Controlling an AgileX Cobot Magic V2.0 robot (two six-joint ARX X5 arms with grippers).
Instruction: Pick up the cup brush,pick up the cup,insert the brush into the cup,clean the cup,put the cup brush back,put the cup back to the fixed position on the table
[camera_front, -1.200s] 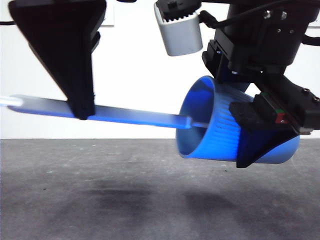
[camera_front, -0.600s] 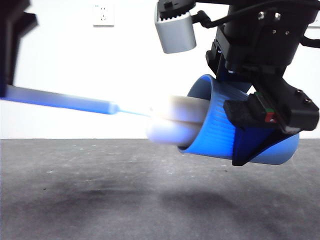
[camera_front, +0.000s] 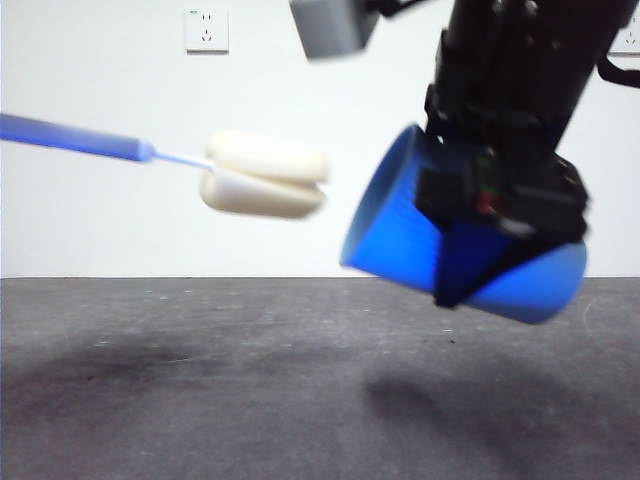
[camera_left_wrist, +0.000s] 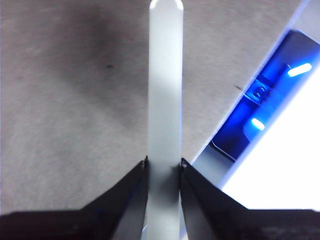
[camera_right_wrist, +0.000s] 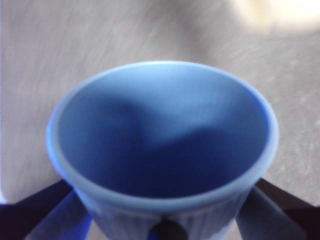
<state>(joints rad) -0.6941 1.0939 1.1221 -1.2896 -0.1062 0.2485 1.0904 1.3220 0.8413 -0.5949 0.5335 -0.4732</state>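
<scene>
Brush (camera_front: 262, 174) withdrawn from cup (camera_front: 400, 235).

Blue cup (camera_front: 400, 235); cream-yellow brush sponge (camera_front: 264, 174).

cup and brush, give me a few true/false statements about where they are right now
1. The sponge head of the cup brush is inside the cup. False: it hangs outside, clear of the cup's mouth.
2. The right gripper holds the cup off the table. True.
3. The cup stands upright. False: it is tilted, mouth toward the brush.
4. The left gripper clamps the brush handle. True.
5. The cup holds water. False: its inside looks empty.
</scene>
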